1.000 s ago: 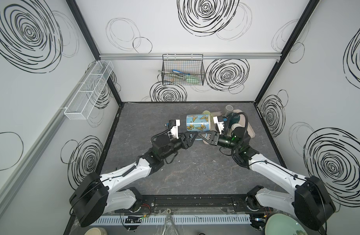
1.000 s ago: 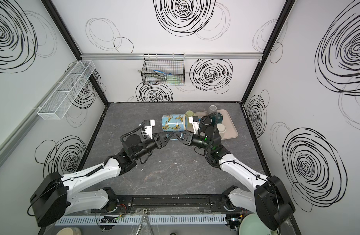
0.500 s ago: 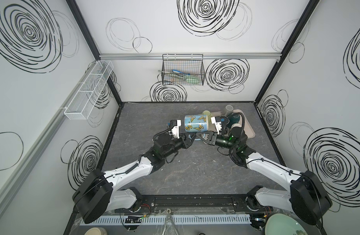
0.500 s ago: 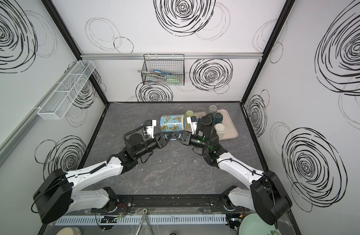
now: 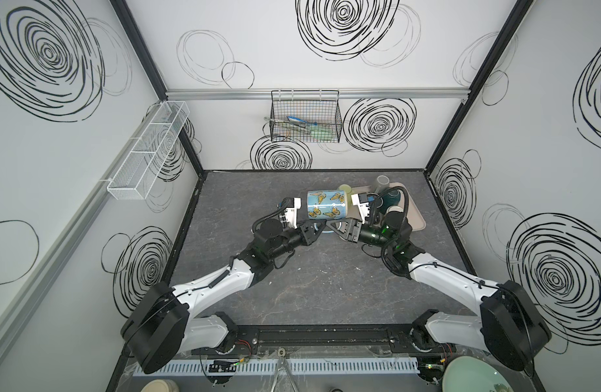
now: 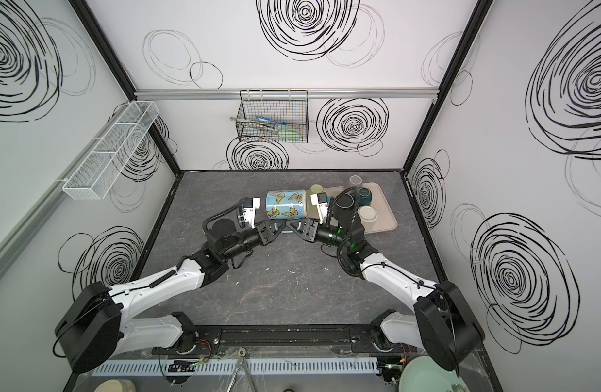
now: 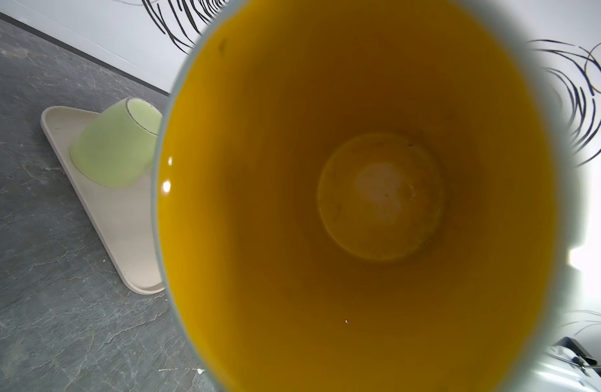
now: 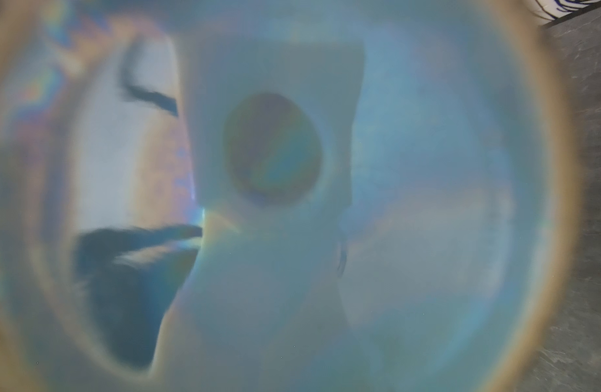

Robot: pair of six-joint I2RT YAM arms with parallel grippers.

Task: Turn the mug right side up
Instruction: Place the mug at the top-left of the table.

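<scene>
The mug [image 5: 327,204] hung on its side above the table [image 5: 326,288], mouth toward the left arm, just beside the tray [image 5: 415,217]. We saw the right gripper [image 5: 331,225] pinching its handle. Whether the left gripper [image 5: 322,225] gripped too, we could not tell.

The mug [image 5: 327,204] had a glossy glazed ceramic outside, and its yellow inside was smooth and shiny with small highlights. Beneath the mug, the table [image 5: 326,288] was matt, stone-like and faintly veined. Beside the mug, the tray [image 7: 122,230] looked like matt beige plastic, and the green cup [image 7: 115,146] on it had a dull satin finish. Behind the mug, the basket [image 5: 305,118] was thin black metal wire.
</scene>
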